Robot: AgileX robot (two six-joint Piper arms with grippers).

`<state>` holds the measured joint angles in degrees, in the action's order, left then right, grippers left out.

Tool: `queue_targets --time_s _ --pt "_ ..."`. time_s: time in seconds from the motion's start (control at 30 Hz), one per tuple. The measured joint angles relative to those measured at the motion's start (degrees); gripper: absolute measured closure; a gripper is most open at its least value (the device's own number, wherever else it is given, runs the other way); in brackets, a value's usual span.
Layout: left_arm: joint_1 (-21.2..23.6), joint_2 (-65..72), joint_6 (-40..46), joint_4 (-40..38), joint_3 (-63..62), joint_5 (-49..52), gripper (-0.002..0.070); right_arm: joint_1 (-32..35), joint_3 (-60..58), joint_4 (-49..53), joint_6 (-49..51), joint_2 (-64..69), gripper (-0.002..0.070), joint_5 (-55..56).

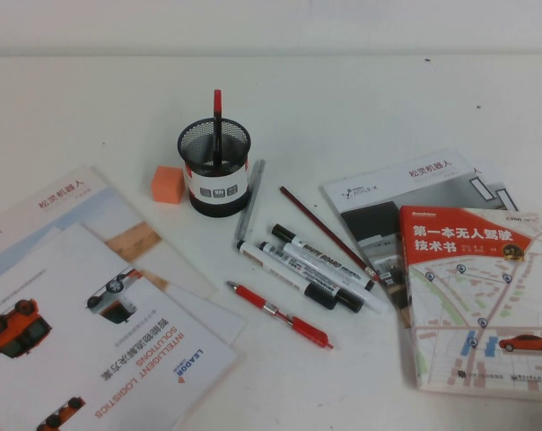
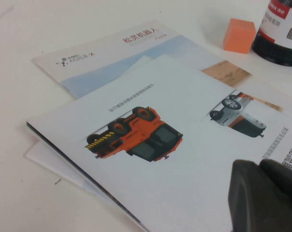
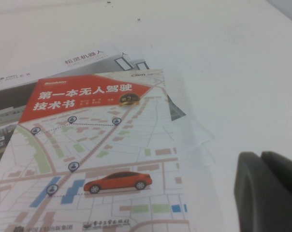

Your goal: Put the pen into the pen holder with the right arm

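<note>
1. Right gripper (image 3: 262,162): matte dark fingers pressed together, empty, over bare table beside glossy map-cover book (image 1: 477,296).
2. Left gripper (image 2: 259,169): above truck leaflets (image 1: 74,305); finger state cannot be told.
3. Markers (image 1: 311,269): white barrels, lying flat.
4. Holder (image 1: 215,171): black mesh cylinder, pen (image 1: 217,117) upright inside.

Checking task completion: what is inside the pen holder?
The pen stands upright inside the pen holder, red tip above the rim. Its lower end is hidden by the label band.
</note>
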<state>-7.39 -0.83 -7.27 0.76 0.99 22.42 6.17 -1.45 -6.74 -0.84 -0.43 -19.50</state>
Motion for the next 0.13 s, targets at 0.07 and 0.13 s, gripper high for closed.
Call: queue_targets --time_s 0.07,0.13 --pt "0.0 0.0 0.0 0.0 0.0 0.0 0.0677 0.0 0.0 0.0 0.0 0.0 0.0695 0.0" --pt "0.0 0.0 0.0 0.0 0.0 0.0 0.0677 0.0 0.0 0.0 0.0 0.0 0.0695 0.0"
